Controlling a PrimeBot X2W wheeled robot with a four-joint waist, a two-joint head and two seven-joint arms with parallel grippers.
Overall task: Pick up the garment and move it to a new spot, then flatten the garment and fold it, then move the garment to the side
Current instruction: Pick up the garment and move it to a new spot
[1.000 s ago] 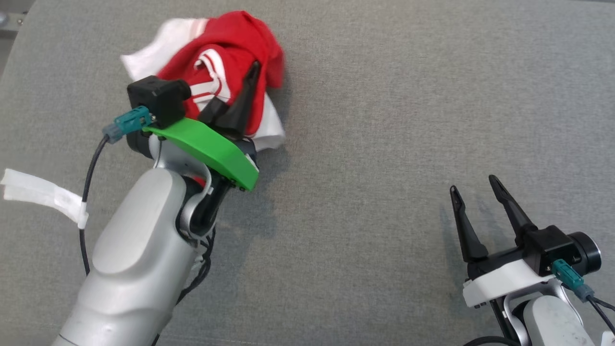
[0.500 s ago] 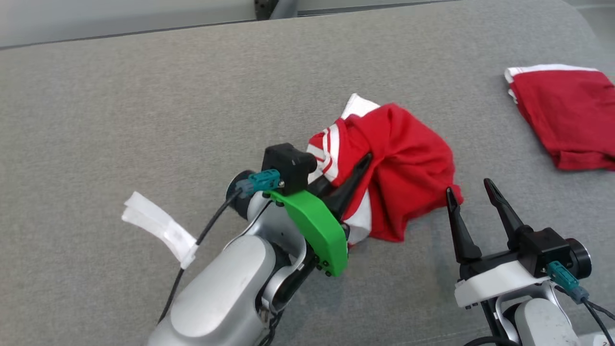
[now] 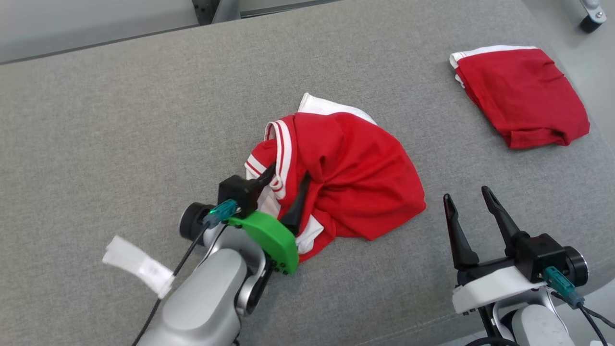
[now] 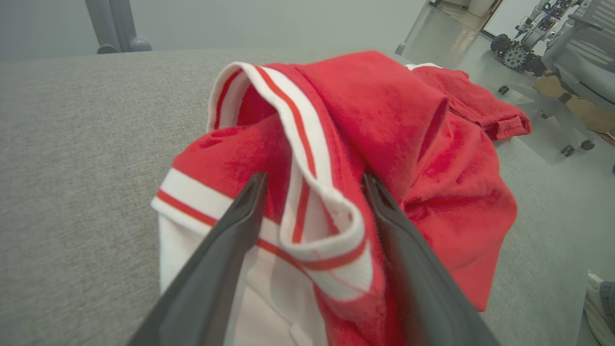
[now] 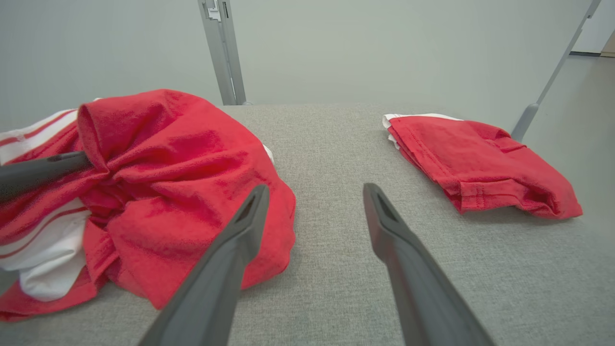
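Head view: the crumpled red-and-white garment [image 3: 350,178] sits in the middle of the grey table [image 3: 120,120]. The left hand [image 3: 290,170] is at its near-left edge, fingers spread wide. The striped band [image 4: 307,158] stands loose between them, not pinched. The right hand [image 3: 466,192] hovers just right of the garment, fingers apart, gripping nothing. Over at the table's far right corner a folded red garment [image 3: 521,96] lies well apart.
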